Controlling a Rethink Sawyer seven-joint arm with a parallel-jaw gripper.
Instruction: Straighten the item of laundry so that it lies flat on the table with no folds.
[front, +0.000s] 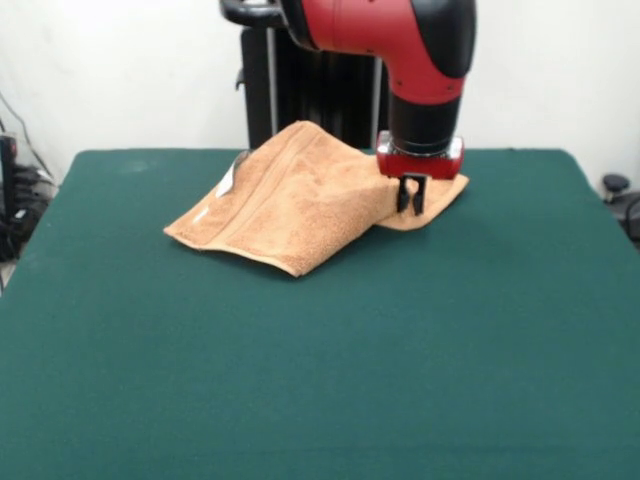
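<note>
Hand: the red-and-black arm's hand (411, 196) hangs over the towel's right part, its two dark fingers (404, 197) set narrowly apart, tips at the cloth; whether they pinch it cannot be told.
Towel: an orange-tan towel (290, 205) lies folded and humped beside the hand, one flat layer under the hand.
Counter: green counter (320, 380) spreads bare in front.

Folded orange-tan towel (300, 205) on green table (320, 360), claw (411, 198) at its right fold.
</note>
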